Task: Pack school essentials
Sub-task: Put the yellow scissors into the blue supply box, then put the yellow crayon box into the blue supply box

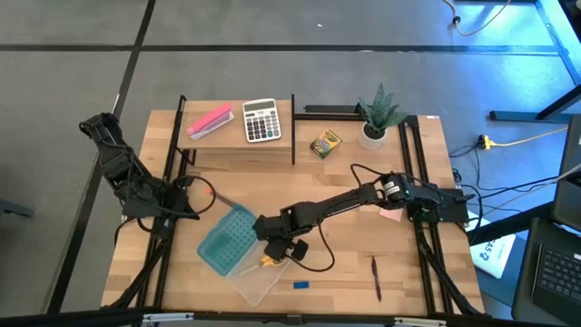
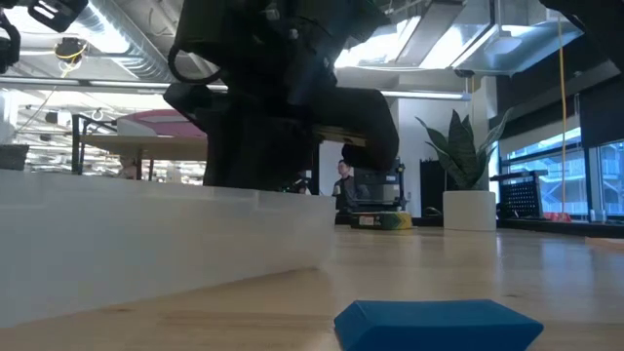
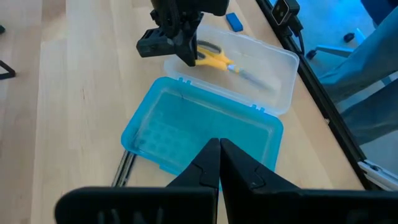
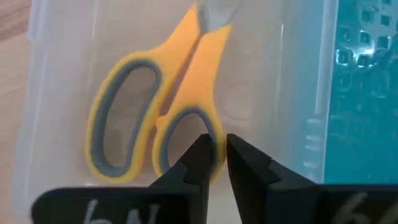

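Right gripper, fingers clamped on the scissors, places them in the clear tray (1 of 5); next, open.

Left gripper waits, fingers together.

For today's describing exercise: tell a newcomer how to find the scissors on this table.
Start at the open pencil case near the table's front edge, with its teal lid folded out. In its clear half, under the right pincer, lie the scissors, the only thing with yellow, grey-lined loop handles.
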You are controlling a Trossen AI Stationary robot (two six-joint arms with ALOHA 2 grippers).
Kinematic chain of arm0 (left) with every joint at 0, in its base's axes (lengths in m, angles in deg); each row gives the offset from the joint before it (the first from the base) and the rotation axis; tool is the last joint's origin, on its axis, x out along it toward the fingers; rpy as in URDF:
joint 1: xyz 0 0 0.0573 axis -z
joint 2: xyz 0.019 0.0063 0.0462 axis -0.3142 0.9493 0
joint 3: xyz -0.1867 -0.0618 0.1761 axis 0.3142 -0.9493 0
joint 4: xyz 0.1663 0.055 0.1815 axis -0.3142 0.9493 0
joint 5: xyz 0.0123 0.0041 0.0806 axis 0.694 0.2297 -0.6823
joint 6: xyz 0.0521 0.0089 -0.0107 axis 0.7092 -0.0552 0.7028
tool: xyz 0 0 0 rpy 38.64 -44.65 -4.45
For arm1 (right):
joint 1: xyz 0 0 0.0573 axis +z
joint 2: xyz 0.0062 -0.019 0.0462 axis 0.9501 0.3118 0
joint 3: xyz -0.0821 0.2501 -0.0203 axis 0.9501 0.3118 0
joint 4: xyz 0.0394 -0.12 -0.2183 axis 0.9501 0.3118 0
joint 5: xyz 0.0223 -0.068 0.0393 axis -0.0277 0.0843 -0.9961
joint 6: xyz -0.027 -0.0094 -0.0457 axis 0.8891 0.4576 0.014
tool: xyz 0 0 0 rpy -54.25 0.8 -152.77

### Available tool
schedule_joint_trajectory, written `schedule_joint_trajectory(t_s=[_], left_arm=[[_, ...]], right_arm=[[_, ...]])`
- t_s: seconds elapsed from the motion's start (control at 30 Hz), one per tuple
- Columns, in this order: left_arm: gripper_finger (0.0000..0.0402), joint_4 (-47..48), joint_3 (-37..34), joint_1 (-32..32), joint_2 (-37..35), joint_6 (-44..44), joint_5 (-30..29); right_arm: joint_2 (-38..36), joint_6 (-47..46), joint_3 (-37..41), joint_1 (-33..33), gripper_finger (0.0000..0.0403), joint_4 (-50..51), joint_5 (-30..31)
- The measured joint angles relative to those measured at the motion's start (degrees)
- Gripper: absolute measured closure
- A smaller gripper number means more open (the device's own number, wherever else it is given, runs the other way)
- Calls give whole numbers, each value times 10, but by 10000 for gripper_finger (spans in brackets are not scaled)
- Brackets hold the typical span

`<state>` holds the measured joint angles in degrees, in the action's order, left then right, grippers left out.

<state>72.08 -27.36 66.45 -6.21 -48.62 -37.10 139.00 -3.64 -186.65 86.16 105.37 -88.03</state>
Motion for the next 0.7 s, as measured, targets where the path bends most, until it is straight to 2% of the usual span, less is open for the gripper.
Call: schedule_joint_trajectory(t_s=[0.17,0.33,0.5,0.7], left_arm=[[401,0,0,0,0,0,0],[401,0,0,0,0,-2,0],[401,0,0,0,0,-14,-1],[401,0,0,0,0,-16,-1]], right_arm=[[0,0,0,0,320,0,0],[0,-8,-3,0,314,4,0],[-1,-107,-48,-2,313,38,0],[-2,-224,-139,-7,313,133,21]])
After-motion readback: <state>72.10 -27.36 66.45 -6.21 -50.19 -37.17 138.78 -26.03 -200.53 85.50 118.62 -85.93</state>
